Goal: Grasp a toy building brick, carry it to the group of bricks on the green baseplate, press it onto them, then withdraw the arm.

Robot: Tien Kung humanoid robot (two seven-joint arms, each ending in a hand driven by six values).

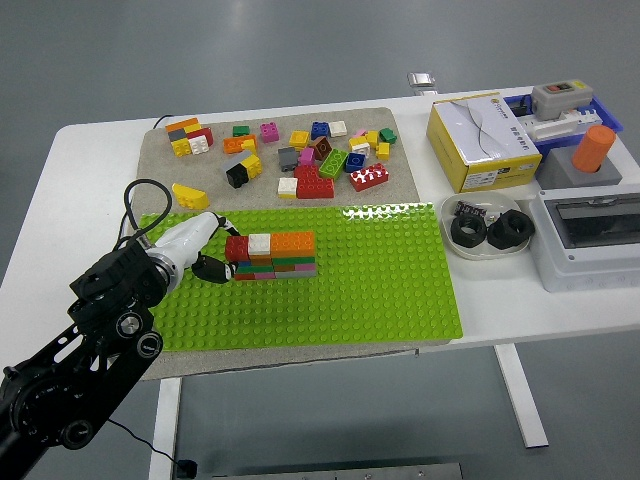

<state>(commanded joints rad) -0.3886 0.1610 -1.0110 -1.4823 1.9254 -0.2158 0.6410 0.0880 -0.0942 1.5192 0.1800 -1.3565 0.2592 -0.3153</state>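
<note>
A small stack of bricks (275, 256) stands on the green baseplate (380, 290), topped by an orange brick (293, 242), a white brick (259, 243) and a red brick (236, 248) at its left end. My left hand (212, 252), white with dark fingertips, is at the stack's left end. Its fingers are curled around the red brick, which sits on the stack. Loose bricks (320, 160) in many colours lie on the grey mat (160, 165) behind the baseplate. The right arm is out of view.
A yellow box (480, 140) and a white dish (487, 245) holding black nuts stand to the right of the baseplate. A grey electrical box (590, 240), an orange-topped switch (595, 152) and a blue tray (560, 105) sit at the far right.
</note>
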